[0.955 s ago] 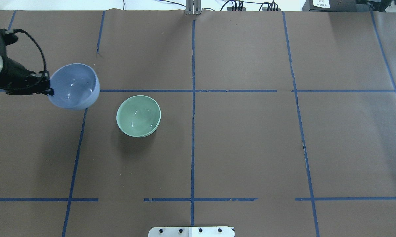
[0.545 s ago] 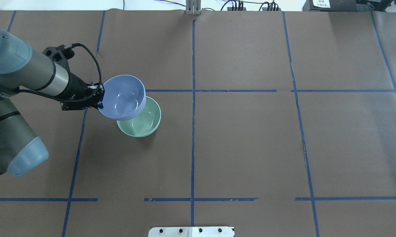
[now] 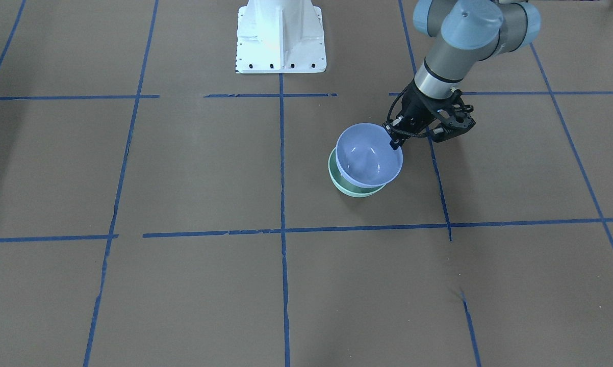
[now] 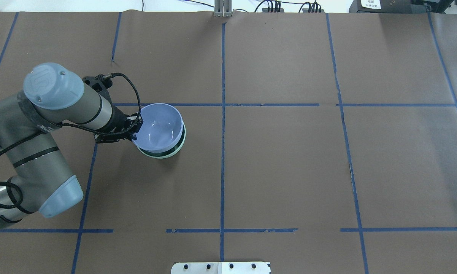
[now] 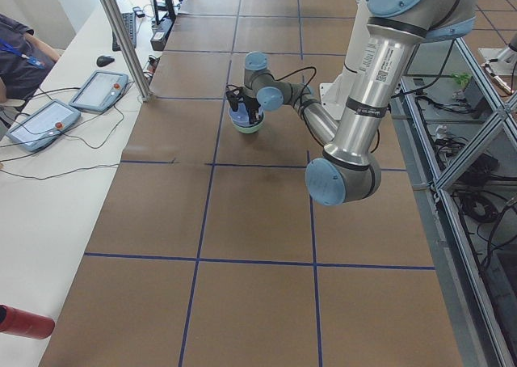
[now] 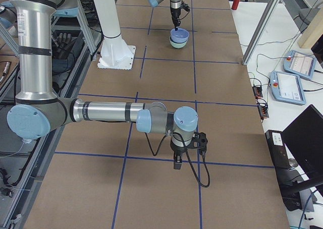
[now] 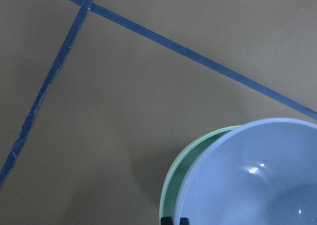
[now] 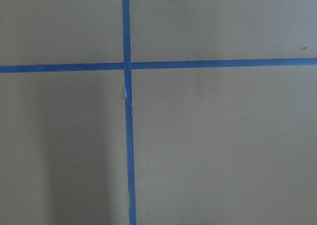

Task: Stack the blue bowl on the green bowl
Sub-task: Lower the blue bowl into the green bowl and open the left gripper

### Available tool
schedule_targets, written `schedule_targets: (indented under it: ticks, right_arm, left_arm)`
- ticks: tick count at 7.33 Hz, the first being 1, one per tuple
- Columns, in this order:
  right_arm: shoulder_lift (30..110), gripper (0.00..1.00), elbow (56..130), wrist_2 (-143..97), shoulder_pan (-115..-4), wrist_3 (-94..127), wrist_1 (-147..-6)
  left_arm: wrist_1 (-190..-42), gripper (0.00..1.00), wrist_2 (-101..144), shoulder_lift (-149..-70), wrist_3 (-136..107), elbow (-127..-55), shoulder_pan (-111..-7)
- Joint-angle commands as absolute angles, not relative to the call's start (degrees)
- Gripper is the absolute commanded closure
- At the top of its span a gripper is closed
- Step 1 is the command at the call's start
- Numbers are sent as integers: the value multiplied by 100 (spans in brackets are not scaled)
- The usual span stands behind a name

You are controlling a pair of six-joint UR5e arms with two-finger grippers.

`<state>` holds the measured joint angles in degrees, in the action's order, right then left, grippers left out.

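Note:
My left gripper is shut on the near-left rim of the blue bowl and holds it upright right over the green bowl. The blue bowl covers most of the green one, and only a crescent of the green rim shows. In the front view the blue bowl sits slightly high and off-centre over the green bowl. I cannot tell whether they touch. The left wrist view shows the blue bowl overlapping the green rim. My right gripper hangs over the table far from the bowls. I cannot tell whether it is open.
The table is covered in brown paper with a grid of blue tape lines. The robot's white base stands at the near edge. Operator tablets lie on a side bench beyond the table.
My left arm has carried the blue bowl rightward from the table's left side to over the green bowl and lowered it, so that it now covers most of the green bowl.

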<state>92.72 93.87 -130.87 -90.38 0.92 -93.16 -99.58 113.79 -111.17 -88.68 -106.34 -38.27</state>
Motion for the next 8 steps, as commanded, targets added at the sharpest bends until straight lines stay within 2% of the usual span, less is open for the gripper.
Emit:
schedule_targets:
  ticks: [1, 3, 4, 5, 8]
  right_arm:
    - [9272, 0, 9387, -13087, -9035, 97, -9316]
    - [9272, 0, 9387, -13087, -9035, 88, -9316]
    - [9272, 0, 9387, -13087, -9035, 88, -9316]
    - [9272, 0, 9387, -13087, -9044, 88, -9316]
    - [9264, 0, 9387, -13087, -9035, 88, -9316]
  left_arm:
    - [-9967, 100, 11373, -11153, -8868, -10521, -3762]
    - [-9976, 100, 11373, -11145, -8851, -10477, -3762]
    - [-9976, 58, 11356, -11145, -8859, -10477, -3762]
    - [-9967, 1, 11286, -11136, -8885, -10485, -3762]
    - [-9984, 0, 11320, -10970, -8546, -10880, -4041]
